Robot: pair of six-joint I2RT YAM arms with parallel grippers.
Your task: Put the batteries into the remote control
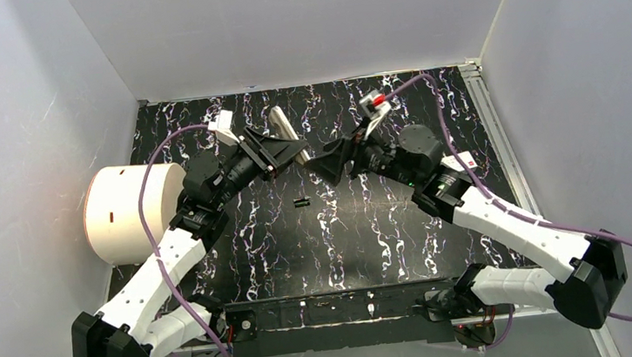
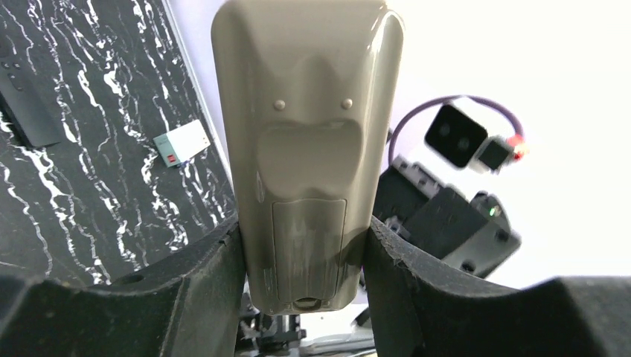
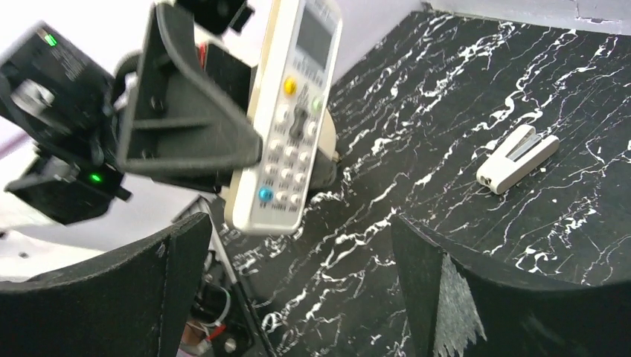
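Note:
The remote control (image 2: 309,134) is a beige handset held up off the table, with my left gripper (image 2: 305,260) shut on its lower end. Its back faces the left wrist camera, and the battery cover there is in place. In the right wrist view the remote's button face (image 3: 286,119) shows, gripped by the left fingers (image 3: 186,134). My right gripper (image 3: 298,290) stands open just short of the remote, nothing between its fingers. From above, the left gripper (image 1: 285,151) and right gripper (image 1: 321,162) face each other. Two small dark batteries lie on the table below them.
A large white cylinder (image 1: 132,212) stands at the left edge of the black marbled table (image 1: 371,243). A small white and grey piece (image 3: 517,158) lies on the table. A black remote (image 2: 26,104) and a small white block (image 2: 181,141) lie farther off. White walls enclose the table.

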